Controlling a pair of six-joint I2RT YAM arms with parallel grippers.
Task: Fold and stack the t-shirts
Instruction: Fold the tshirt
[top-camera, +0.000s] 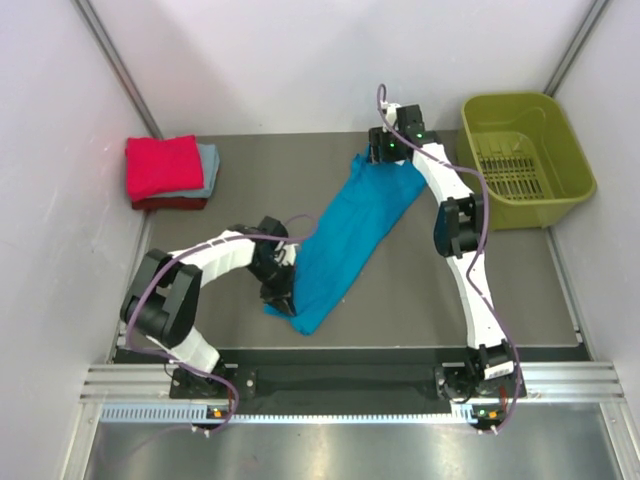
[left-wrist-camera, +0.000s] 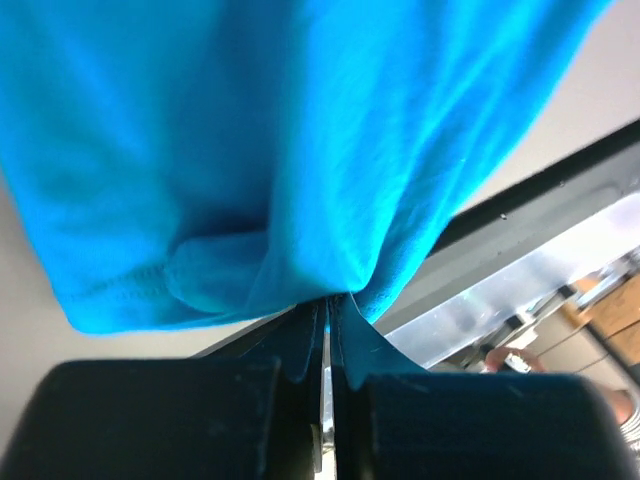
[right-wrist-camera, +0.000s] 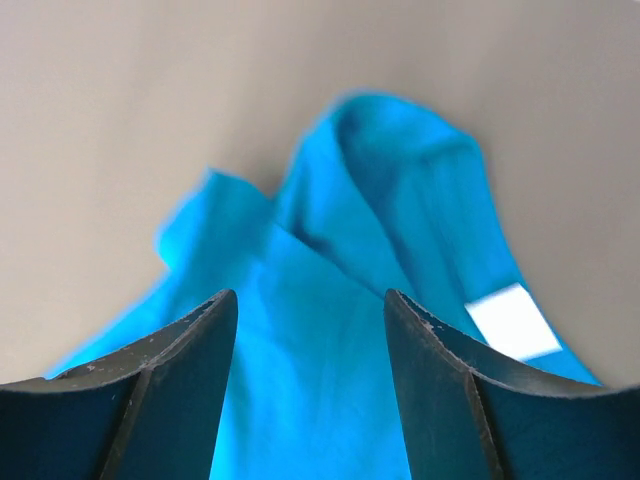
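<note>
A bright teal-blue t-shirt (top-camera: 350, 235) lies stretched diagonally across the table from near left to far right. My left gripper (top-camera: 280, 285) is shut on its near end, and the cloth (left-wrist-camera: 300, 150) bunches out right above the pinched jaws (left-wrist-camera: 328, 305). My right gripper (top-camera: 385, 152) hovers over the shirt's far end with its jaws open and nothing between them (right-wrist-camera: 310, 310); the shirt (right-wrist-camera: 330, 300) with its white label (right-wrist-camera: 515, 320) lies below. A folded red shirt (top-camera: 162, 165) rests on a pale grey-blue one (top-camera: 209, 170) at the far left.
An olive-green plastic basket (top-camera: 480, 112) stands at the far right corner. White walls close in both sides and the back. A metal rail (top-camera: 350, 380) runs along the near table edge by the arm bases.
</note>
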